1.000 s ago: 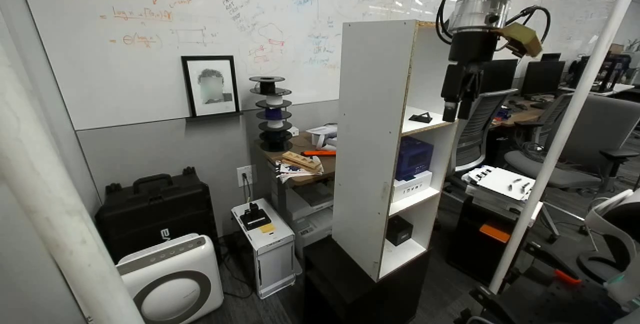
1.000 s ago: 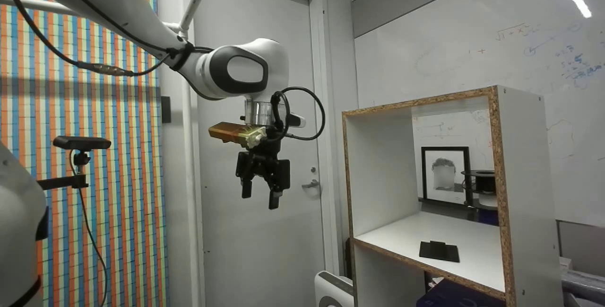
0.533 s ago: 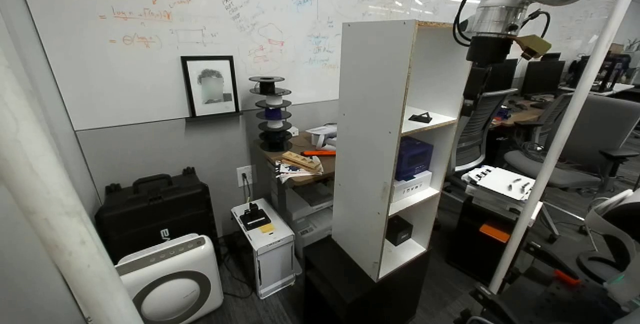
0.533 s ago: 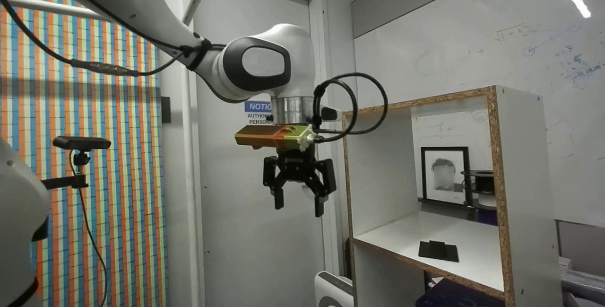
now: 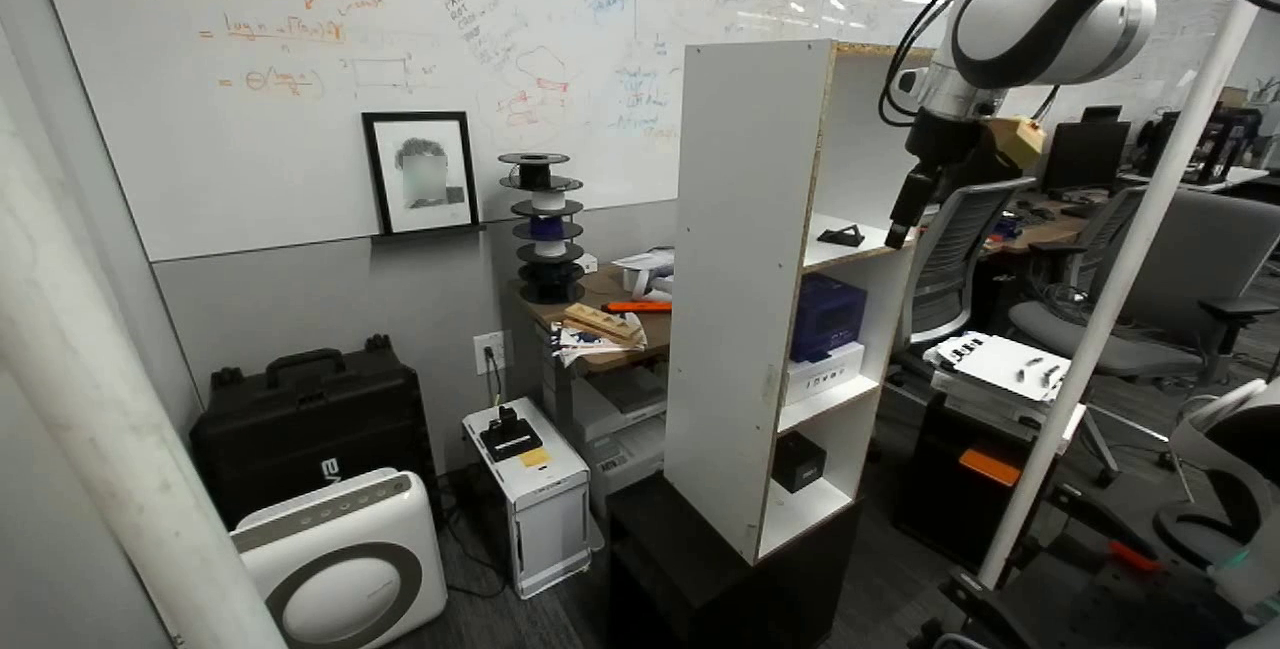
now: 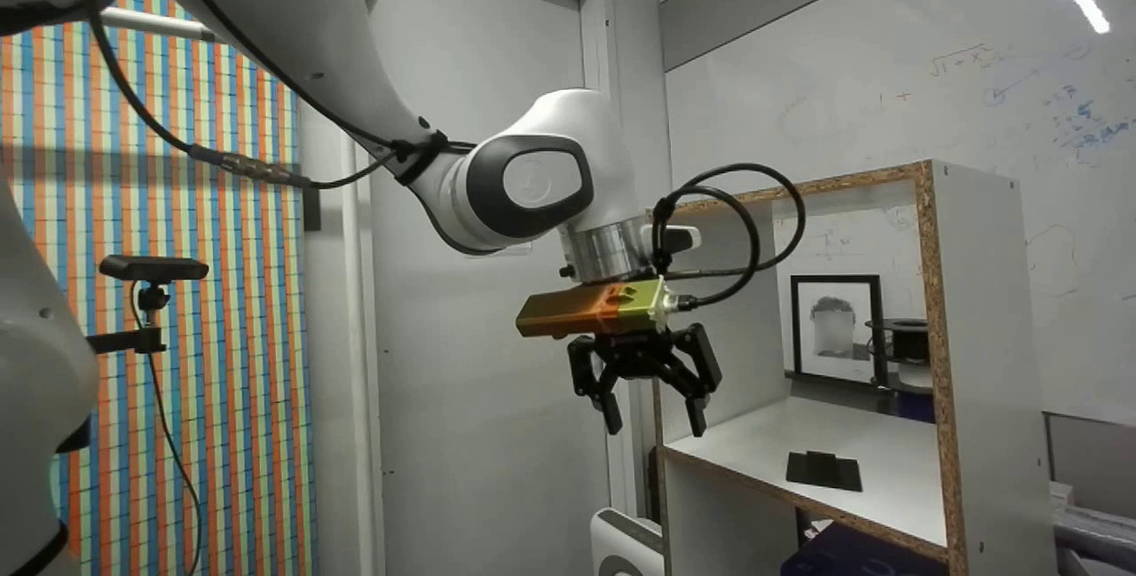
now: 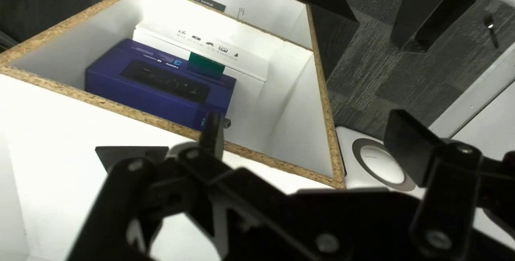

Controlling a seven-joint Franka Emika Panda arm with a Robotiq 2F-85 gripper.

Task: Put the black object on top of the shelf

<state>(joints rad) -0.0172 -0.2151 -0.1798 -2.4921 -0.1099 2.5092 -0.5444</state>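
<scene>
The tall white shelf has open compartments with raw chipboard edges; it also shows in an exterior view and the wrist view. The black object is a flat plate with a small raised part, lying on the floor of the upper compartment. It also shows in an exterior view and, partly hidden behind a finger, in the wrist view. My gripper is open and empty, tilted, at the upper compartment's open front, apart from the black object. Its fingers stand wide apart in the wrist view.
A blue box on a white box fills part of the middle compartment. A small black box is in the bottom one. Chipboard side edges and the shelf's top panel frame the opening. A white air purifier stands beyond the shelf.
My gripper has moved towards the shelf's open front and, over the last half second, lower, and it has tilted. It stays open. The black object has not moved.
</scene>
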